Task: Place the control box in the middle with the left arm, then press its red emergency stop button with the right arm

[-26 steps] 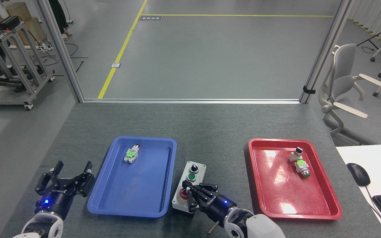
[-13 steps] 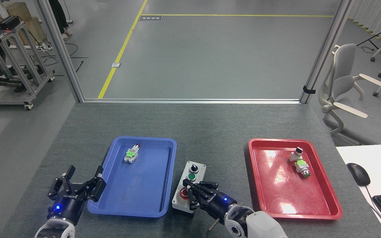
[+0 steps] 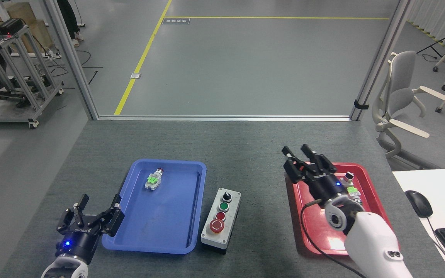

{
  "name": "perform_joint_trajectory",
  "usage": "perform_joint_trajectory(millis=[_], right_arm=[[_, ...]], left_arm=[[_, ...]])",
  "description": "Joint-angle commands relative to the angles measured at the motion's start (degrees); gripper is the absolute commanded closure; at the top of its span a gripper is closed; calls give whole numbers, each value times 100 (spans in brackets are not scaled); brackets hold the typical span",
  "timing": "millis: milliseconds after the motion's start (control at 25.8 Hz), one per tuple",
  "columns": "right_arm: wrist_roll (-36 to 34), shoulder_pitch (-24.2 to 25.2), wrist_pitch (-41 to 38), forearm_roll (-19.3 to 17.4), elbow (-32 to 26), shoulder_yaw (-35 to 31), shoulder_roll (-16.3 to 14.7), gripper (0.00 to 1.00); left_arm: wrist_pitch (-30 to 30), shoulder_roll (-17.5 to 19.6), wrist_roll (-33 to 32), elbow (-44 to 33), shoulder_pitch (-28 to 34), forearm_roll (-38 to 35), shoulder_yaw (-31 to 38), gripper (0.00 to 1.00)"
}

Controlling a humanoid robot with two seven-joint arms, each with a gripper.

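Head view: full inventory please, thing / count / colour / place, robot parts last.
control box: 1, light grey, on the table between the trays
red emergency stop button: 1, red, near end of the box
blue tray: 1, left of the box
red tray: 1, right of the box
switch parts: 1 in the blue tray, 2 in the red tray, white-green
mouse: 1, black, white desk
chairs: 2, grey, right
left gripper: open, beside the blue tray
right gripper: over the red tray

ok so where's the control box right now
In the head view the control box sits on bare tabletop between the blue tray and red tray, nearer the blue one.
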Motion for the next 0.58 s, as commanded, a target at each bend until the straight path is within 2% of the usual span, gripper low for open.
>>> perform_joint_trajectory(millis=[0,194,310,427,543], right_arm=[[8,532,-27,0,-24,-549,-397,1],[8,1129,-54,-8,-411,-971,-476,1],[8,1200,-54,-8,-507,-979,-476,1],[8,1332,-54,-8,-719,-1041,-476,1],[8,1762,-62,-8,-1052,-1322,-423,1]], left_arm=[[-81,-26,-31,-1,9,-15,74,0],[-29,-88,-128,-45,18,-436,329,1],[-46,-413,-207,-115,35,-1131,593,1],[-90,-439,-435,-71,0,-1087,602,0],[-99,-395,-488,-10,-17,-691,558,0]])
